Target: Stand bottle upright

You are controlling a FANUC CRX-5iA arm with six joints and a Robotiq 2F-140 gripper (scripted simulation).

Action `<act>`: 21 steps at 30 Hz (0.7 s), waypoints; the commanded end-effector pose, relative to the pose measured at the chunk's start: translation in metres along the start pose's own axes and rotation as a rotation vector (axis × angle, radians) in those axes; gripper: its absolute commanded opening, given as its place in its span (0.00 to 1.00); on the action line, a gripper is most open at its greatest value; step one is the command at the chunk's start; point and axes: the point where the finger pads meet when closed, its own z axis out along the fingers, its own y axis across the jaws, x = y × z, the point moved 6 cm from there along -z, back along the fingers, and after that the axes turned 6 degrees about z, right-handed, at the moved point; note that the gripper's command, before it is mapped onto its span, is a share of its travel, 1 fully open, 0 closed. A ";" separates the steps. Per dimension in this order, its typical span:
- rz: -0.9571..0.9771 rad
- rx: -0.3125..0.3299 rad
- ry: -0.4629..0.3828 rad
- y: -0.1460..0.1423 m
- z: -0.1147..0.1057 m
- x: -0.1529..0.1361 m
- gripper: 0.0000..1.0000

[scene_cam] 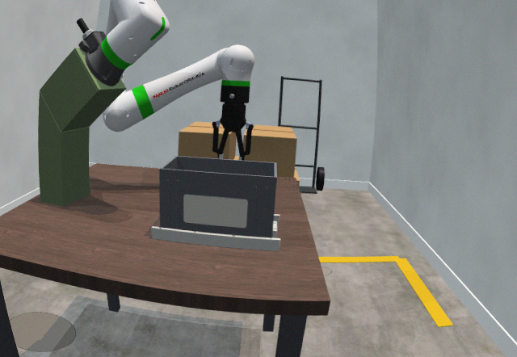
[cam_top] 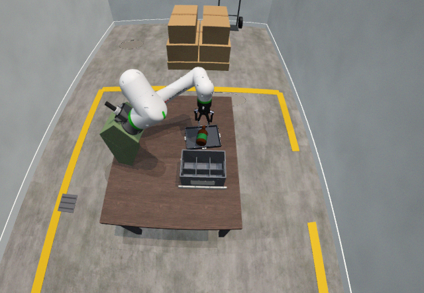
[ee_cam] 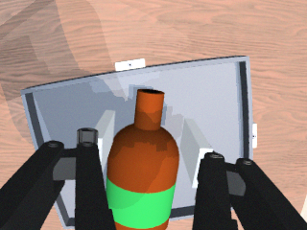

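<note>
The brown bottle (cam_top: 202,136) (ee_cam: 143,168) with a green band lies on its side on the dark shallow tray (cam_top: 191,135) (ee_cam: 211,88). Its neck points to the back, away from the crate. The tray lies level on the table. The grey crate (cam_top: 185,181) (scene_cam: 173,207) stands level in front of the tray and hides tray and bottle in the exterior view. My gripper (cam_top: 204,124) (scene_cam: 231,157) (ee_cam: 148,129) points down and is partly open and empty. Its fingers are on either side of the bottle's body in the wrist view, with gaps on both sides. Their exact height over it is hard to tell.
The crate has upright dividers and high walls. A pale rail (cam_top: 202,187) (scene_cam: 215,238) runs along its front side. Small white blocks (ee_cam: 129,64) (ee_cam: 254,135) sit at the tray's edges. The green pedestal (cam_top: 119,142) (scene_cam: 62,153) stands at the table's left.
</note>
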 end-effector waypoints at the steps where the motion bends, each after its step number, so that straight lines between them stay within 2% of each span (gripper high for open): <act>1: 0.000 0.000 0.000 0.000 0.003 0.000 0.38; 21: 0.000 0.000 0.000 0.000 0.007 0.000 0.38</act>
